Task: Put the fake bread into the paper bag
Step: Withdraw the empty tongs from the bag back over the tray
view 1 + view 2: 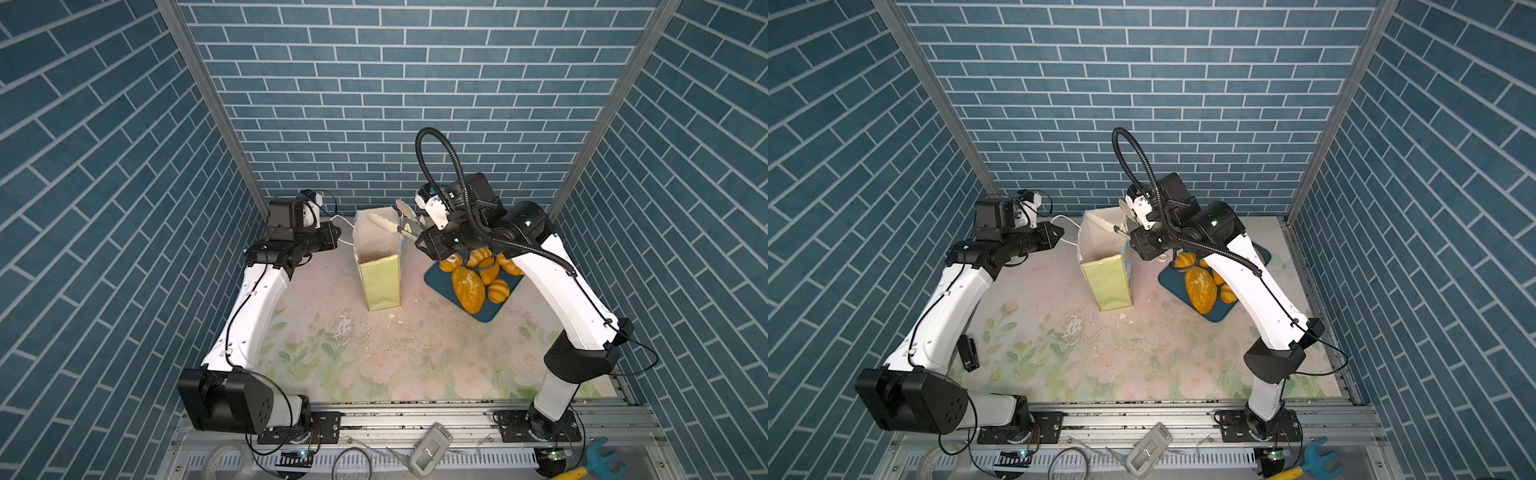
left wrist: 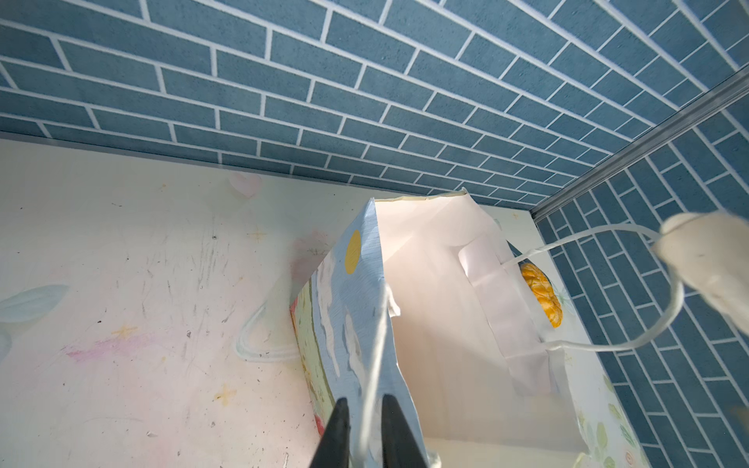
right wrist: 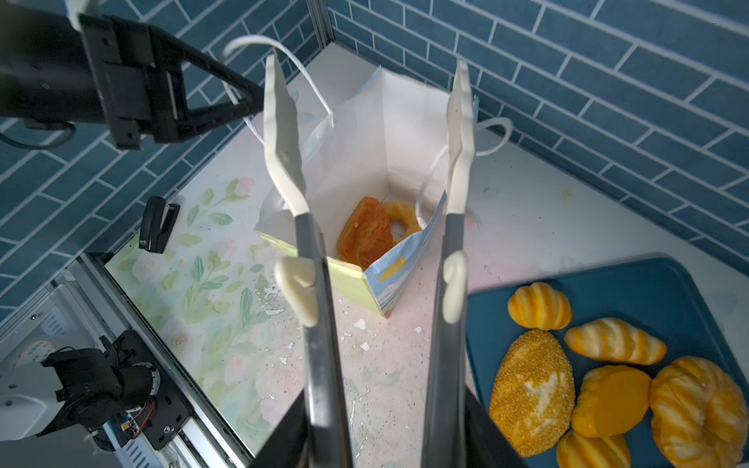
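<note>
Worryingly, with two fake breads [image 3: 367, 233] in the paper bag [image 1: 380, 282] and more on the tray [image 3: 648, 283], the empty spread tongs [image 3: 283, 133] in the right fingers [image 3: 283, 445] could snag one handle [image 3: 502, 127], tipping the bag that the left fingers [image 2: 338, 433] pinch by the other

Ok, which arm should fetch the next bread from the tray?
Right. The right end effector holds open, empty tongs above the paper bag, next to the tray of fake bread. The left end effector is shut on the bag's cord handle.
</note>
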`<state>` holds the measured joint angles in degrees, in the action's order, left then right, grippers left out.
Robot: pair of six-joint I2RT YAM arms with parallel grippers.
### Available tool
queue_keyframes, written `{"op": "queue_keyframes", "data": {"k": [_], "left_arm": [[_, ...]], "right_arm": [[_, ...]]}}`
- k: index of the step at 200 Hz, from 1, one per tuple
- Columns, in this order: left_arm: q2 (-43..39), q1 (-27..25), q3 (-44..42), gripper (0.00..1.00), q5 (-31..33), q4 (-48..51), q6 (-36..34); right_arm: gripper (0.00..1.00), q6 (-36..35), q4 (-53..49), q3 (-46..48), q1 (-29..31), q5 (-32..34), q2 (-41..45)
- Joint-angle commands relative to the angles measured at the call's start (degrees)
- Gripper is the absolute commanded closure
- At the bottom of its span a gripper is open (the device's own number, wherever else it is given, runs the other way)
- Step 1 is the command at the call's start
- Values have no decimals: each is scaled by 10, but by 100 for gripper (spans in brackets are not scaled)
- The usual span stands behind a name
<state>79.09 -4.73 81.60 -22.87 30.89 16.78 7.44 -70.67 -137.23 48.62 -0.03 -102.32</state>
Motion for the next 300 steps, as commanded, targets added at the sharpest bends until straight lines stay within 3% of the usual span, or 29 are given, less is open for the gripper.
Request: {"op": "queue_keyframes", "data": {"k": [1,68,170,234,300], "left_arm": [[-12,2,-11,82,-4,-14,3],[-12,2,-11,83,-4,-11,2],[-6,2,-2,83,-5,-8,1],[-1,2,7,82,-3,3,-3],[0,1,5,82,-2,-3,0]], "right_arm": [[50,-23,-1,-33,-3,15,6],[51,-19,-19,-18,-82,56,61],[51,47,22,318,-248,69,197],[51,75,10,439,-270,39,204],[50,76,11,464,-269,4,158]]}}
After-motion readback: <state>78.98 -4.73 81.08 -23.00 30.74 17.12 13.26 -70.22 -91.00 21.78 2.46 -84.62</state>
